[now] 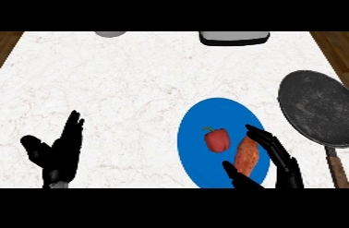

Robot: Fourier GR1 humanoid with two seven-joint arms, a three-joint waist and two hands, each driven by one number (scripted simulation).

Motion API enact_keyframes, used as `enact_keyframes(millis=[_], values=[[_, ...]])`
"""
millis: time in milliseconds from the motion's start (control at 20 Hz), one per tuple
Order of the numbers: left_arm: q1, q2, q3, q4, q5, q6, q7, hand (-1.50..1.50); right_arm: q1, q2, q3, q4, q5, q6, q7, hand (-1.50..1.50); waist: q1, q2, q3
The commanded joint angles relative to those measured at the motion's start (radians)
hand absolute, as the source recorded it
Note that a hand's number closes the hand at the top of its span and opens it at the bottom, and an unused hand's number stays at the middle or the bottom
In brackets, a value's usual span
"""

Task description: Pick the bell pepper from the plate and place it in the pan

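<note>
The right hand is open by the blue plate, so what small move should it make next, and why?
Probably shift the right hand a little left, toward the bell pepper. Its open fingers and thumb flank the sweet potato, while the pepper lies just left of that on the plate, not yet grasped. The pan sits at the right.

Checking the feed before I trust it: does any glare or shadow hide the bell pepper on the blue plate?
Head view: even light, no glare on the plate, no shadow over the bell pepper, which shows whole; the right hand covers the plate's right rim beside the sweet potato; the pan is cut off at the right edge.
</note>
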Motion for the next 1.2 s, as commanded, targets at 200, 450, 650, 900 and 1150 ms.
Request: enact_keyframes(millis=[200, 450, 650, 900, 1150], values=[[-0.011, -0.047, -0.031, 0.022, 0.003, -0.016, -0.002, 0.0, 0.211, 0.223, 0.167, 0.011, 0.557, -0.301, 0.163, -1.5, 0.03, 0.015, -0.005], [-0.044, -0.037, 0.006, 0.046, 0.019, -0.03, 0.011, 0.0, 0.192, 0.228, 0.137, -0.161, 0.801, -0.089, 0.502, -1.5, 0.038, 0.019, -0.006], [-0.038, -0.056, -0.032, 0.046, -0.009, -0.028, 0.0, 0.0, 0.039, 0.23, 0.08, -0.154, 0.888, 0.16, 0.719, -1.5, 0.055, 0.023, -0.006], [-0.01, -0.062, -0.025, 0.039, -0.004, -0.039, -0.034, 0.0, 0.059, 0.231, 0.065, -0.169, 1.013, 0.523, 0.875, -1.5, 0.061, 0.023, -0.009], [-0.07, -0.046, -0.007, 0.076, 0.001, -0.055, -0.003, 0.0, -0.24, 0.231, 0.075, -0.134, 0.996, 0.838, 1.104, -1.5, 0.071, 0.025, -0.005]])
